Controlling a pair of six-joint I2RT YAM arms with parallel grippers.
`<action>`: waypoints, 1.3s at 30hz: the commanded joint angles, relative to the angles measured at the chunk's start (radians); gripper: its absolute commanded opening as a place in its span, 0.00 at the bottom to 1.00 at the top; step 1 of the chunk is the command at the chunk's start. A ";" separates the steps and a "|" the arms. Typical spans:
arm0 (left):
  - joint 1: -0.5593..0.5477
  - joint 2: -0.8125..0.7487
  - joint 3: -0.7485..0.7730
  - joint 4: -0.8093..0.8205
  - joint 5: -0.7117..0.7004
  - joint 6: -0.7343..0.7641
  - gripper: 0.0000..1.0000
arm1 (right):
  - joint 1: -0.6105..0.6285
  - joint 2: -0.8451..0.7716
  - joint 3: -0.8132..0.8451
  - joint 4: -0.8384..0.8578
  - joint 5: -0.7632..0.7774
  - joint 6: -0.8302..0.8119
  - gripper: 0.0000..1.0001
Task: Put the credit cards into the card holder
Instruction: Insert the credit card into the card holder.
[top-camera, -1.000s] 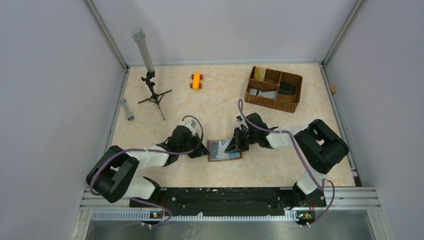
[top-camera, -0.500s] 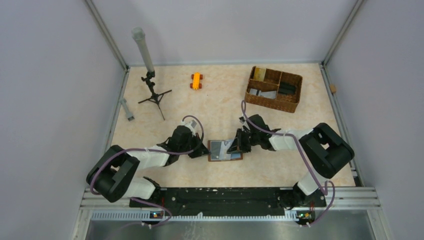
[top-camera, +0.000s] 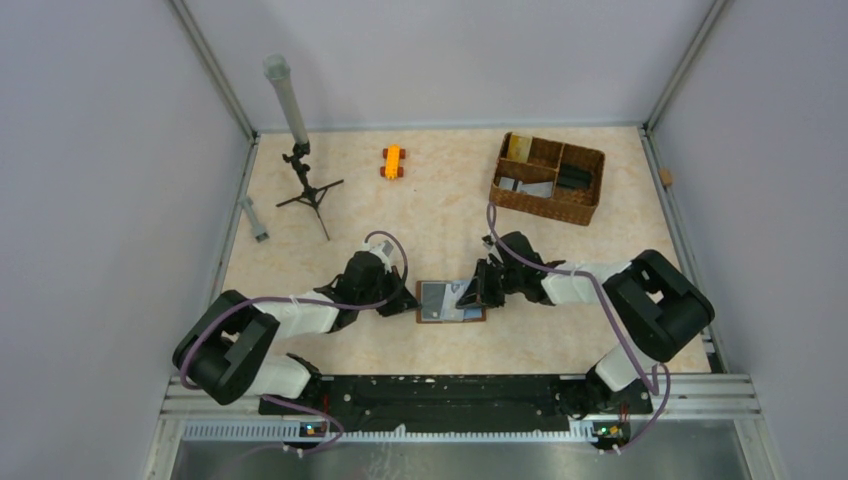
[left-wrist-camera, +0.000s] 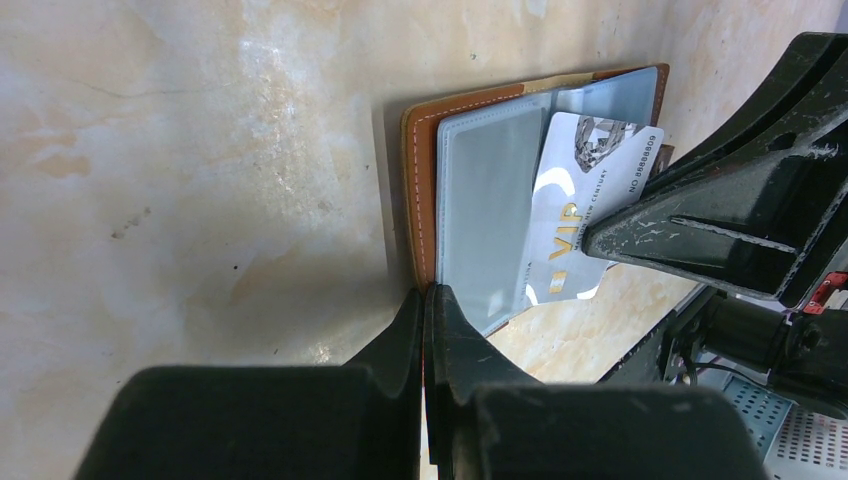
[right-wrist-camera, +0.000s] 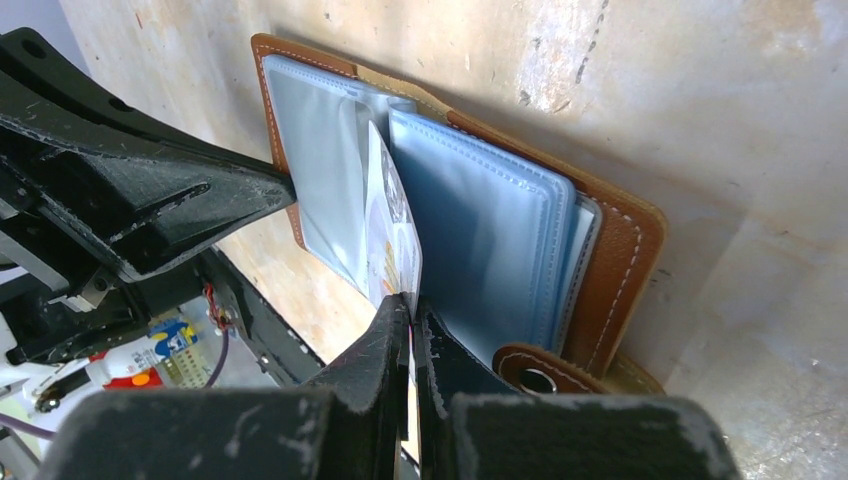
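Insertion in progress: right gripper (right-wrist-camera: 410, 310), clamped on a silver card (left-wrist-camera: 585, 215), holds it between sleeves of the open card holder (top-camera: 450, 301) mid-table, closed left gripper (left-wrist-camera: 425, 300) pinning its edge (more cards (top-camera: 527, 185) wait in the basket (top-camera: 548, 212)).

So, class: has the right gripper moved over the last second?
Yes. The right gripper has moved slightly to the right, its fingers shut on the silver card at the card holder.

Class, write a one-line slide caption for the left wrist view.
Shut left gripper touches the open wallet at its edge while the right gripper holds a silver VIP card against its pockets.
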 joint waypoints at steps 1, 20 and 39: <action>-0.001 -0.005 -0.010 -0.029 -0.045 0.016 0.00 | 0.027 0.027 -0.033 -0.119 0.059 -0.024 0.00; -0.002 0.017 0.013 0.052 0.080 0.116 0.00 | 0.058 0.204 0.059 -0.075 -0.002 -0.025 0.00; -0.002 0.032 0.019 0.030 0.049 0.063 0.00 | 0.089 0.068 0.238 -0.358 0.169 -0.150 0.36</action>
